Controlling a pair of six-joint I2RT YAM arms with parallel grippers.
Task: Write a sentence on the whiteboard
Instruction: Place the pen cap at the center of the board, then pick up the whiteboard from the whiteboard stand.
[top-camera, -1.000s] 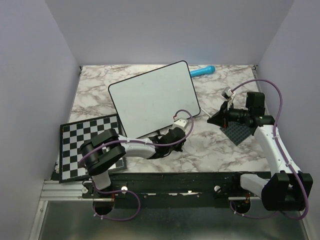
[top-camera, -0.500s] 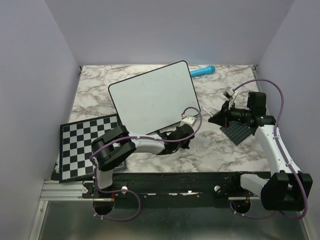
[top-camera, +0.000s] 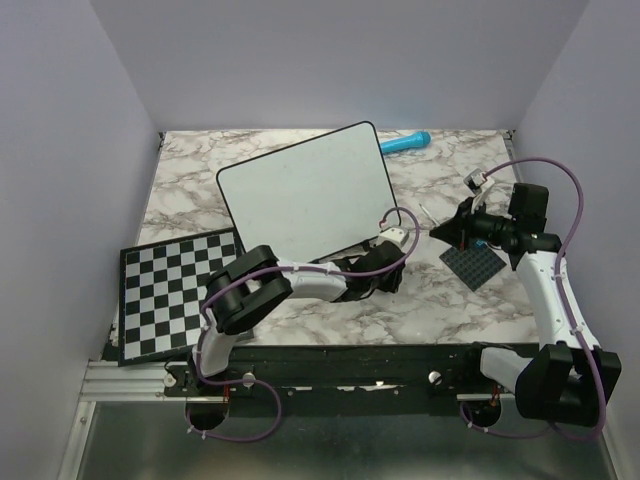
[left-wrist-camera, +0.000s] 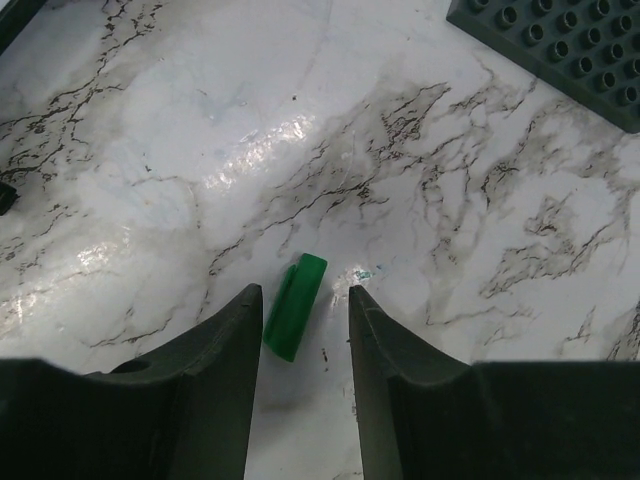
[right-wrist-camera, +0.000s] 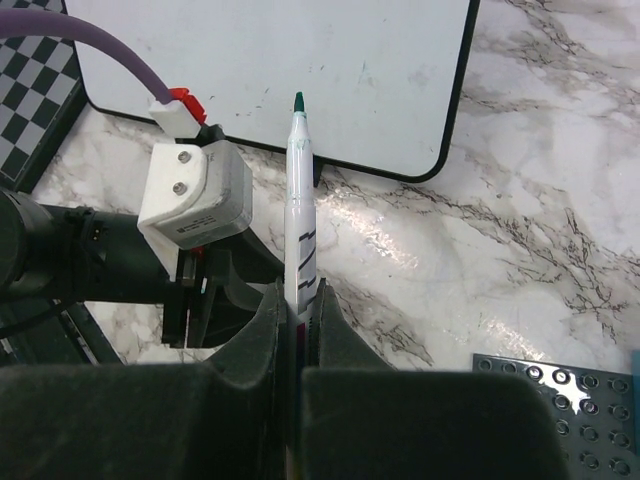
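Whiteboard (top-camera: 305, 190) lies askew on marble surface (top-camera: 430, 300): rigid, slick, likely light (may skid under pen pressure). Right claw (right-wrist-camera: 295, 330) clenched on slim marker (right-wrist-camera: 298, 220); left claw (left-wrist-camera: 303, 296) released, straddling green cap (left-wrist-camera: 296, 308).

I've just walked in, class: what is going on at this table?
The right pincer is shut on a green-tipped marker, uncapped and pointing towards the whiteboard, which looks blank: no sentence yet. The left pincer hangs low over the marble table, jaws apart either side of a small green piece, probably the marker's cap, lying there.
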